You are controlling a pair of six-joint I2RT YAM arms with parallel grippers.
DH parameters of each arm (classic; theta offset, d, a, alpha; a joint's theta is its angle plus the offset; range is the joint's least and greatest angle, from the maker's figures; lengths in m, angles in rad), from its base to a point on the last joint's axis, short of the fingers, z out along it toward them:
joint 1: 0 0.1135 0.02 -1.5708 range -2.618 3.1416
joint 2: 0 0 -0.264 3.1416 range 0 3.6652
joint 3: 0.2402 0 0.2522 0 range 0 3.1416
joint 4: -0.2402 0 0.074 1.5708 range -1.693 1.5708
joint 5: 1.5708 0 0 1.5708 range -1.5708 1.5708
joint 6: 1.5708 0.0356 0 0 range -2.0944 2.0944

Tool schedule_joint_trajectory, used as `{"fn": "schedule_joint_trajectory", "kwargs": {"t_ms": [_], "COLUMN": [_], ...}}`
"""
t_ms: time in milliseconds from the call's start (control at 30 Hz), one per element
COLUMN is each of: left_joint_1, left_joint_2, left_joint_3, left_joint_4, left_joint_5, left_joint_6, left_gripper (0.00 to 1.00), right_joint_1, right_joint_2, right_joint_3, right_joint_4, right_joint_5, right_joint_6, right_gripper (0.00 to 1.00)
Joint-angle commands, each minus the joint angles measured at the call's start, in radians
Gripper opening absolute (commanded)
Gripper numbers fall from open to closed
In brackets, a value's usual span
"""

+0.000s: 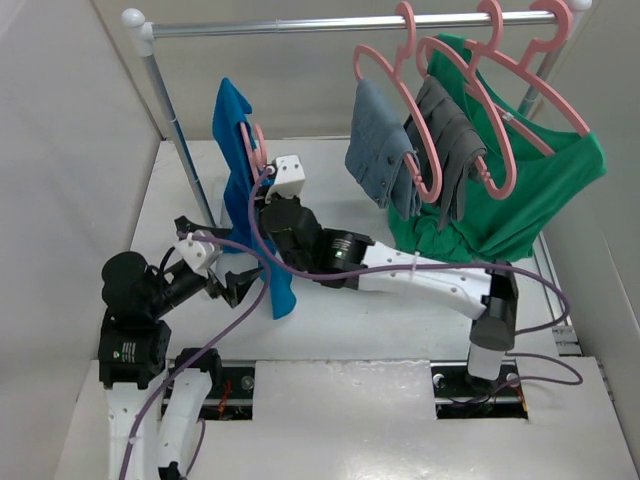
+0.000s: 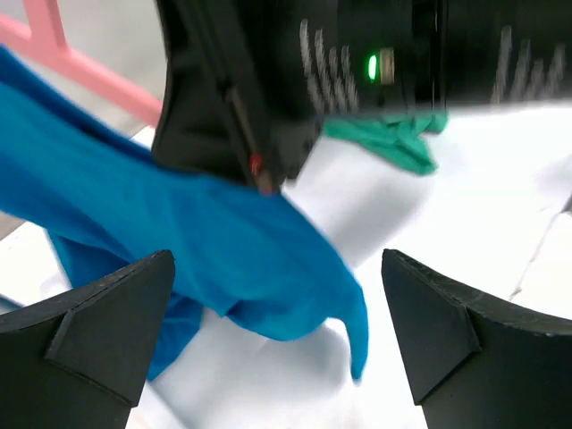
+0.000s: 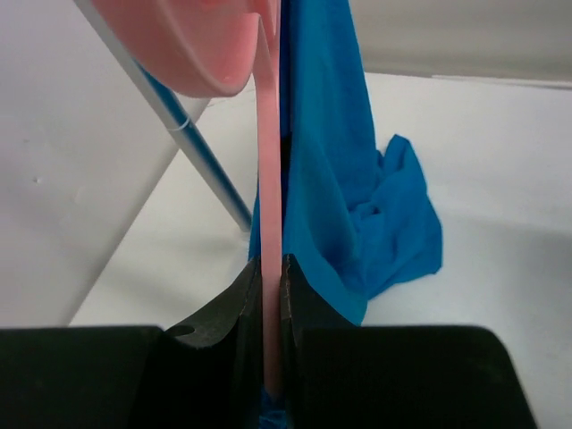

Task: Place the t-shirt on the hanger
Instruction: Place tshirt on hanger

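Observation:
The blue t-shirt (image 1: pixel 240 190) hangs draped over the pink hanger (image 1: pixel 259 150), and its lower end hangs free above the table. My right gripper (image 1: pixel 263 187) is shut on the hanger; in the right wrist view the thin pink bar (image 3: pixel 268 179) runs straight up from between the closed jaws (image 3: pixel 273 279), with the t-shirt (image 3: pixel 344 188) hanging just to its right. My left gripper (image 1: pixel 243 288) is open by the shirt's lower hem. In the left wrist view both fingers (image 2: pixel 107 322) stand wide apart, and the hem (image 2: pixel 268 286) hangs loose just beyond them, with nothing gripped.
A clothes rack rail (image 1: pixel 350 22) runs across the back, its left post (image 1: pixel 170 110) slanting down beside the t-shirt. To the right hang grey garments (image 1: pixel 385 150) and a green shirt (image 1: pixel 530 190) on pink hangers. White walls close in on the left and back.

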Motion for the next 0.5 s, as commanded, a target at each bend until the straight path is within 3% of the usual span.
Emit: {"fn": "schedule_joint_trajectory", "kwargs": {"t_ms": [0,200,467], "left_joint_1": [0.004,0.004,0.004], "left_joint_2": [0.07,0.128,0.139], "left_joint_3": [-0.011,-0.056,-0.149], "left_joint_4": [-0.007,-0.036,0.011], "left_joint_5": [-0.05,-0.103,-0.2], "left_joint_6": [0.104,0.233,0.374], "left_gripper": [1.0,1.0,1.0], "right_joint_1": [0.004,0.004,0.004], "right_joint_2": [0.044,0.155,0.255], "right_joint_3": [0.093,0.207,0.299], "right_joint_4": [0.143,0.143,0.143], "right_joint_5": [0.057,0.123,0.062], "right_joint_6": [0.12,0.14,0.151], "right_gripper": [0.0,0.0,0.0]}}
